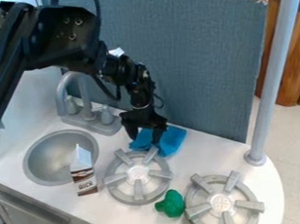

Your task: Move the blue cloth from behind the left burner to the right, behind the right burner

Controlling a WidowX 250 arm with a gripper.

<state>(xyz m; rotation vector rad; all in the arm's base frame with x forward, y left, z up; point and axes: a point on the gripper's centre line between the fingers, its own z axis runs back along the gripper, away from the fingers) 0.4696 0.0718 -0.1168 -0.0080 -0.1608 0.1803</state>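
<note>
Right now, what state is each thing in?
Tool: open, fingers down at the cloth
Blue cloth: rumpled, behind the left burner
Carton: at sink's edge, upright
Faucet: no water visible
Left burner: unlit
Right burner: unlit
Green object: resting between burners

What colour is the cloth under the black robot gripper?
The crumpled cloth is bright blue, clearest in the camera view.

Bright, diffuse light, soft sheen in the sink [50, 158]
</note>
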